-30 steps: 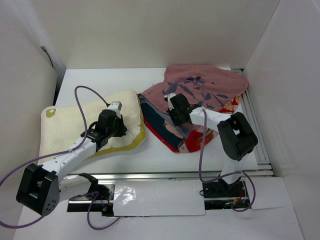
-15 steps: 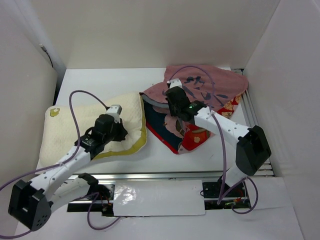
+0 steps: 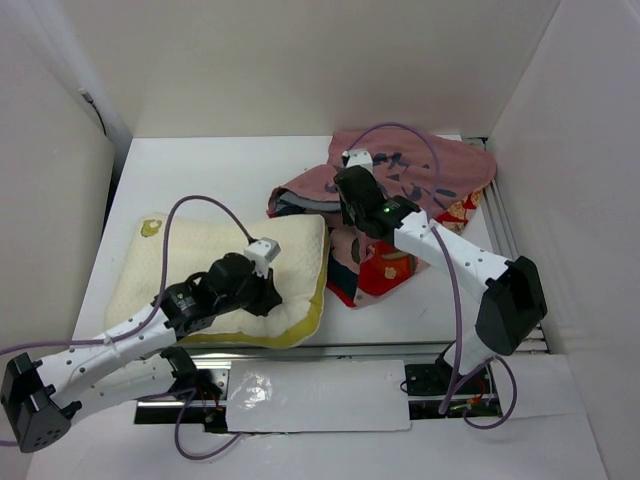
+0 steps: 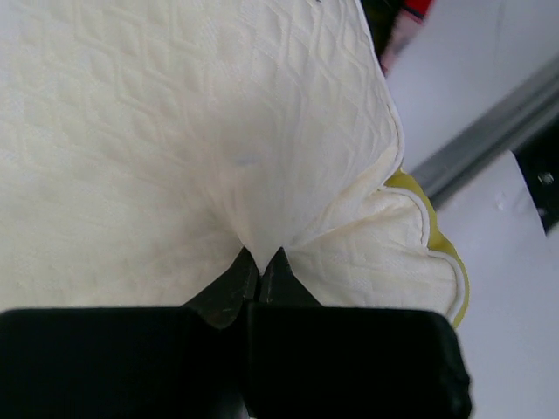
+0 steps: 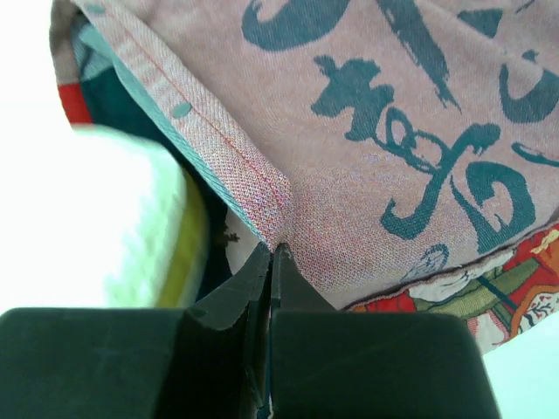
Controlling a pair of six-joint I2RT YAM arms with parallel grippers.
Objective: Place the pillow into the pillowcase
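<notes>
The cream-white pillow (image 3: 200,280) with a yellowish edge lies at the front left, its right end at the pillowcase opening. My left gripper (image 3: 268,292) is shut on a pinch of the pillow's top cloth (image 4: 259,249). The pillowcase (image 3: 420,185), dull pink with dark blue marks above and red print below, lies at the back right. My right gripper (image 3: 350,205) is shut on the pink upper edge of the pillowcase (image 5: 278,246) and holds it up over the pillow's end (image 5: 131,218).
White walls close in the table on the left, back and right. A metal rail (image 3: 350,352) runs along the front edge. Purple cables loop from both arms above the pillow and pillowcase.
My left gripper has dragged the pillow right and toward the front, its end now at the pillowcase mouth. My right gripper has moved up and lifted the pink upper edge.
</notes>
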